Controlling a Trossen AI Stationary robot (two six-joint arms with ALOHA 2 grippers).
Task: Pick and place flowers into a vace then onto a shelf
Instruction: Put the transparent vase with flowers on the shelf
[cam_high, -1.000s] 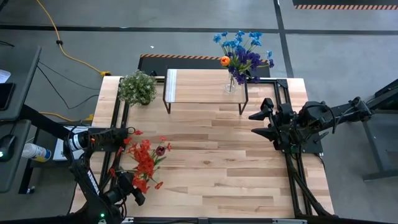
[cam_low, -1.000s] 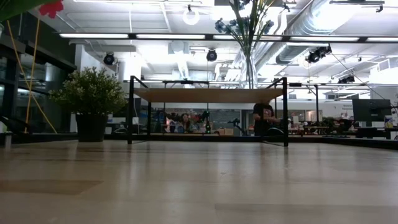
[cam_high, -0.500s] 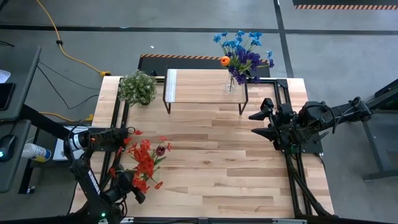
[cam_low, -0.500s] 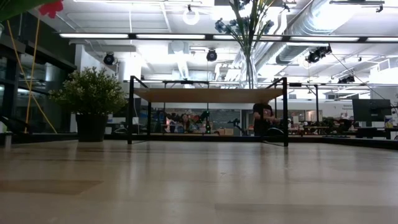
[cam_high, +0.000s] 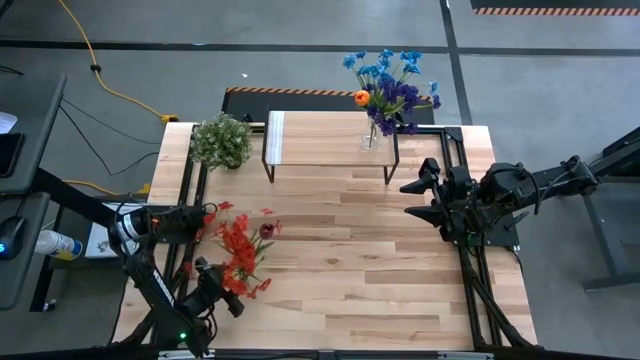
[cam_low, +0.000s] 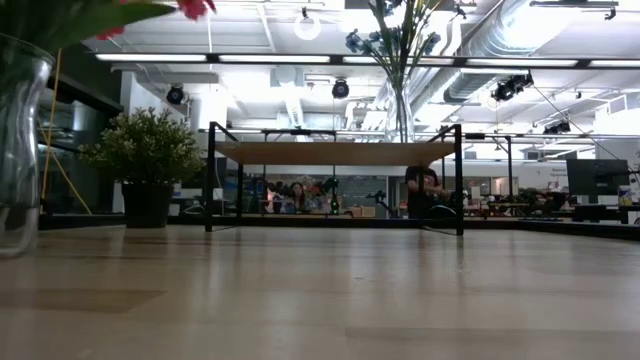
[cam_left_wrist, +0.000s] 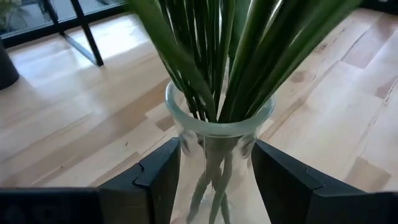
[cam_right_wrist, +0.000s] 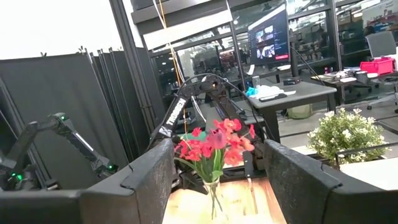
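My left gripper (cam_left_wrist: 214, 165) sat at the near left of the table (cam_high: 340, 250), its fingers (cam_left_wrist: 158, 171) pinching a clear glass vase (cam_left_wrist: 217, 134) just under the rim. The green stems stood packed in the neck. From above, the red flowers (cam_high: 238, 250) spread over my wrist, with one dark tulip (cam_high: 267, 230) on their right.

I judged the vase smooth and likely to slip, and breakable if it tipped or knocked the shelf. The blooms would weigh little, but they stood tall and leaned outward, so the load looked top-heavy. I thought a hold high on the neck fair for steadiness; a lower hold on the body might stop it swinging. The stems looked stiff enough to stay put and needed no grip of their own.

My right gripper (cam_high: 420, 190) waited at the right edge, mid-table, fingers spread and empty.

Farther off, the shelf (cam_high: 320, 135) stood at the far edge. A second vase (cam_high: 372, 135) with blue and purple flowers (cam_high: 392, 80) and an orange tulip (cam_high: 361, 98) already stood on its right end; the left end was bare. A potted plant (cam_high: 221, 140) stood just left of the shelf.
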